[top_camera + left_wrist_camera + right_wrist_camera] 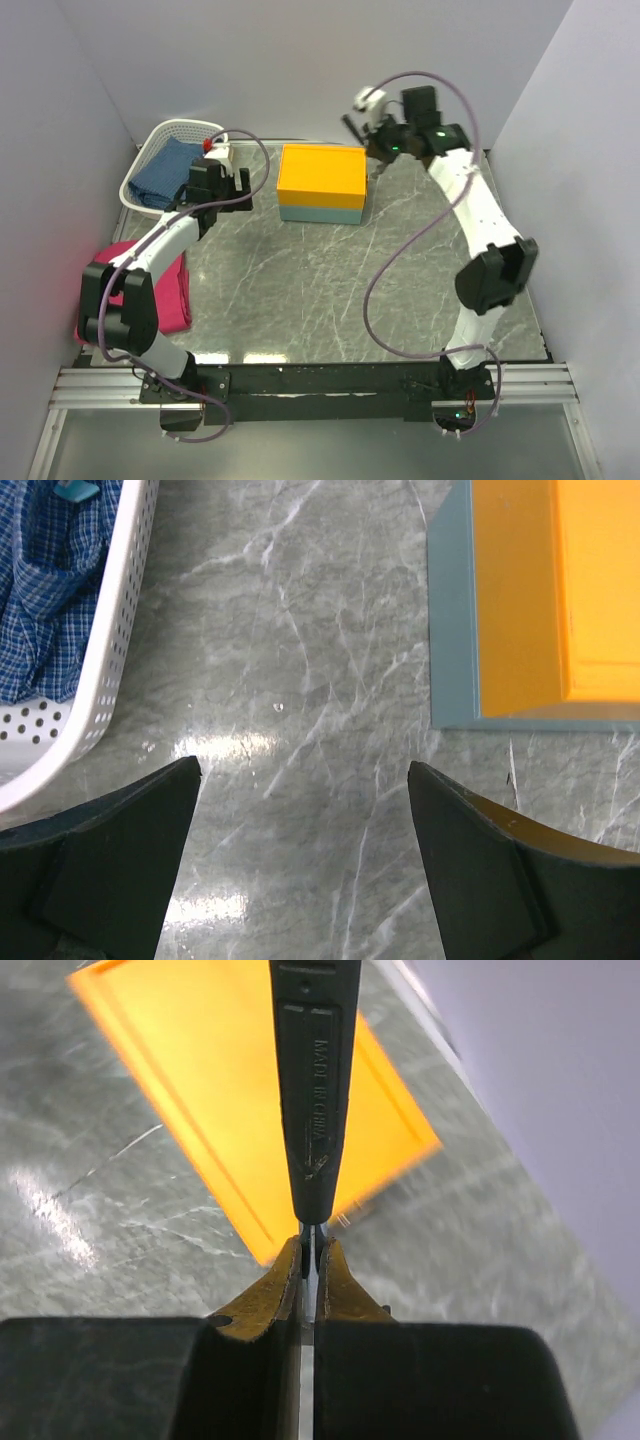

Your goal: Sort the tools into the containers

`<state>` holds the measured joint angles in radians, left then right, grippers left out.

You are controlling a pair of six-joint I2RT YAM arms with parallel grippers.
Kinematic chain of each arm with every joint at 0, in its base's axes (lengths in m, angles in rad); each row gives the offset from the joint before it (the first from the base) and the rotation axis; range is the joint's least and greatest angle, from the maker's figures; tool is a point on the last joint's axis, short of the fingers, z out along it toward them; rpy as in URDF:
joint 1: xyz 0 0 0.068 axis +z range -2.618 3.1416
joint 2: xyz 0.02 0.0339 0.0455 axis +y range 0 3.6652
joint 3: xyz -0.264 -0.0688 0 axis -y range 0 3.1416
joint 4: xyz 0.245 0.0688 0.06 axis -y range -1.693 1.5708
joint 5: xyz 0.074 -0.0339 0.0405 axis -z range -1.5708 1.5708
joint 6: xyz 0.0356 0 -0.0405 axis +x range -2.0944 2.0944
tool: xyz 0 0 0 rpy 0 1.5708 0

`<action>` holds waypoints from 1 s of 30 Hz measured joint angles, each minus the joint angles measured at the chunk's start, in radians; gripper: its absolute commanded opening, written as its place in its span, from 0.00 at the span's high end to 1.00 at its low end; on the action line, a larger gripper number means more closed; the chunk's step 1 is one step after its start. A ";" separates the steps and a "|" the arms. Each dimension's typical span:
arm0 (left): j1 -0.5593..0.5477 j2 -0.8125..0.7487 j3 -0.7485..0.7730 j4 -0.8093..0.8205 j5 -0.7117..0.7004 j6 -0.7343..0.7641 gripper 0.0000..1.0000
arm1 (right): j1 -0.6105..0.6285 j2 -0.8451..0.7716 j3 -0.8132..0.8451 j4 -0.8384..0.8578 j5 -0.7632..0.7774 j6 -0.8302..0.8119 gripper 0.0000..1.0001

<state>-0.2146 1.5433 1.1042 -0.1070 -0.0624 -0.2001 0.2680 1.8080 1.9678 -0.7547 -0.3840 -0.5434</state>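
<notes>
My right gripper [370, 138] is shut on the thin metal shank of a black-handled tool [315, 1100]. The handle points away from the jaws, and no head shows. It hangs above the back right corner of the box with the yellow-orange top [320, 172], which also shows in the right wrist view [210, 1080]. My left gripper [215, 188] is open and empty, low over the marble between the white perforated basket [205, 127] and the box [560, 590]. No screwdrivers or pliers are in view.
A blue checked cloth [163, 172] lies in the basket [105, 660]. A folded pink cloth [165, 290] lies at the table's left edge. White walls close in the back and both sides. The grey marble table [330, 290] lies in front of the box.
</notes>
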 measured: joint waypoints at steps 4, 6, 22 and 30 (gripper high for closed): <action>0.000 -0.027 -0.035 0.006 0.003 0.005 0.08 | 0.100 0.108 0.073 -0.042 -0.030 -0.155 1.00; 0.000 -0.047 -0.055 0.011 0.003 0.006 0.08 | 0.125 0.147 0.098 -0.073 -0.035 -0.232 1.00; 0.047 -0.130 -0.160 0.037 0.032 -0.002 0.08 | 0.215 0.288 0.249 -0.121 0.092 -0.592 1.00; 0.069 -0.134 -0.162 0.028 0.040 -0.004 0.07 | 0.234 0.407 0.291 -0.090 0.158 -0.611 0.92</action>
<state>-0.1452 1.4097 0.9424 -0.0792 -0.0227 -0.2039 0.5022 2.2154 2.2593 -0.8452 -0.2260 -1.1542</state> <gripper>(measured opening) 0.926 0.046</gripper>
